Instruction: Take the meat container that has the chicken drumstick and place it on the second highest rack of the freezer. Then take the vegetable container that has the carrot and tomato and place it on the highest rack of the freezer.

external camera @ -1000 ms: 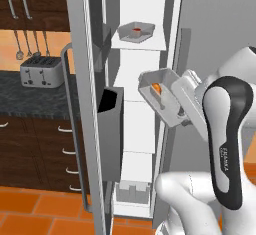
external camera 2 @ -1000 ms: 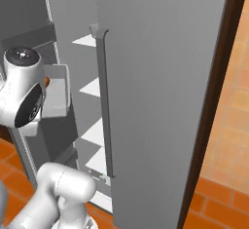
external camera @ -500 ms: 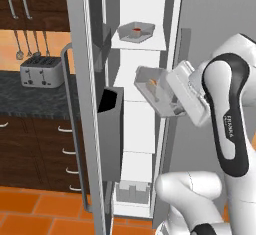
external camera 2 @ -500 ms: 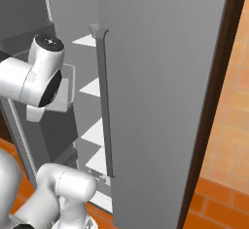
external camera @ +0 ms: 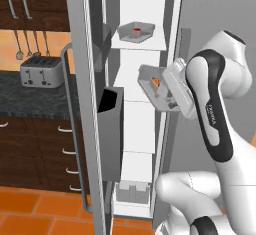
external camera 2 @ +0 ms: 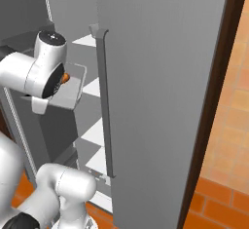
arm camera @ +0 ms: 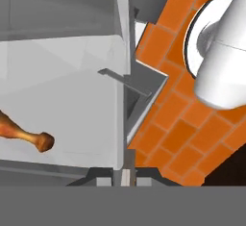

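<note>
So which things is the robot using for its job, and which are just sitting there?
For the job:
- meat container, held by the gripper
- chicken drumstick
- freezer
- vegetable container

Just there:
- toaster
- hanging utensils

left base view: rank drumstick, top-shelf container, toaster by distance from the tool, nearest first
1. chicken drumstick: in the tilted tray the tool is shut on, at the freezer opening.
2. Container on the upper shelf: above the tray and to its left, inside the freezer.
3. Toaster: far left on the dark counter, beyond the open door.
</note>
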